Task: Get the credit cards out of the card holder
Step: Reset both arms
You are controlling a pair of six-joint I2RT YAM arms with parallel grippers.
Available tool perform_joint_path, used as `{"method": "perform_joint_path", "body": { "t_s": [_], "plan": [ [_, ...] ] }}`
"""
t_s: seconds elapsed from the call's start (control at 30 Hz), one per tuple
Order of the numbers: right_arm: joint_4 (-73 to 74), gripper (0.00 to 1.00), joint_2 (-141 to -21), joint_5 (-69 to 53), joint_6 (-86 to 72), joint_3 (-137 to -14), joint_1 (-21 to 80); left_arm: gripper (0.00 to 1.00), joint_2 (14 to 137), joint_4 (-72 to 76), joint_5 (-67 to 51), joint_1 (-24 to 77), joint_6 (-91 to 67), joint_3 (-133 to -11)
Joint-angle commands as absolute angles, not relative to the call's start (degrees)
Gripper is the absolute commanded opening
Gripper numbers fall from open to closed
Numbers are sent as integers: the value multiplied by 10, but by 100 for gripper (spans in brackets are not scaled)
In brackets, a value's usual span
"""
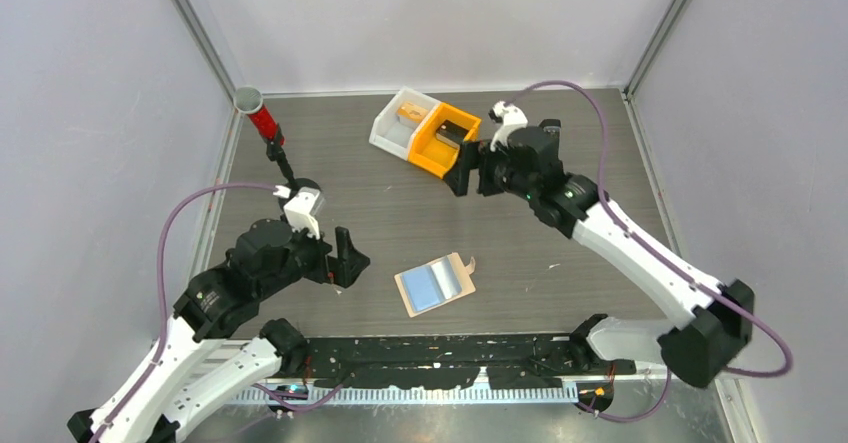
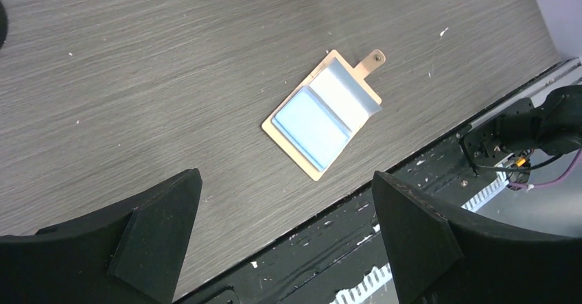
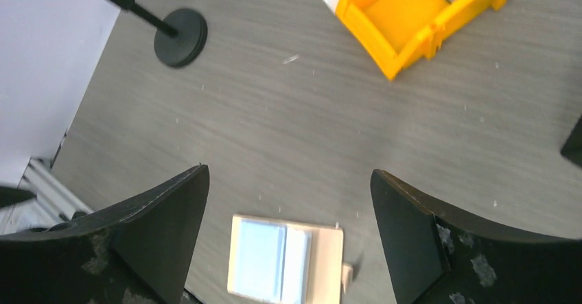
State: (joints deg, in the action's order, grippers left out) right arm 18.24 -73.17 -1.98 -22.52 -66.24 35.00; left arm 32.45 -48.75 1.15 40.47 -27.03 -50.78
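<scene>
1. Nearest the front edge of the worktop (image 1: 560,233), we've got the holder (image 1: 404,289) lying flat. Its long axis runs diagonally and the tab points far-right. The blue card (image 1: 428,289) shows at the near-left end, with the silver card (image 1: 453,274) beside it toward the tab.
2. The left end effector (image 1: 345,256) is the nearer one, just left of the holder. Its jaws are spread wide and empty. From its wrist view the holder sits ahead, a bit right of centre.
3. The right end effector (image 1: 466,169) is well apart, up by the orange bin (image 1: 428,155). It's also released, with nothing in it.
4. We'd bet the left arm has the shorter reach, coming in along that diagonal.
</scene>
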Motion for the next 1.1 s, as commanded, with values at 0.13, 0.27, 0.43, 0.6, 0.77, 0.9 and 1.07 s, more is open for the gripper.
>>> {"method": "perform_joint_path", "body": {
  "t_s": [0.13, 0.27, 0.43, 0.6, 0.77, 0.9, 1.07],
  "plan": [
    [276, 95, -536, 21, -245, -569, 364, 99, 263, -429, 43, 403, -290, -492],
    [277, 95, -455, 21, -265, -519, 365, 99, 240, -438, 103, 403, -304, -482],
    [270, 95, -411, 19, -281, -483, 365, 99, 221, -436, 141, 403, -323, -468],
    [268, 95, -408, 14, -295, -474, 365, 99, 216, -436, 147, 403, -331, -469],
    [251, 95, -404, 9, -297, -463, 365, 99, 208, -436, 147, 403, -340, -459],
    [250, 96, -403, -10, -302, -461, 365, 99, 200, -434, 147, 403, -346, -452],
    [240, 96, -394, -14, -311, -447, 365, 99, 199, -434, 149, 403, -351, -451]
  ]
}}
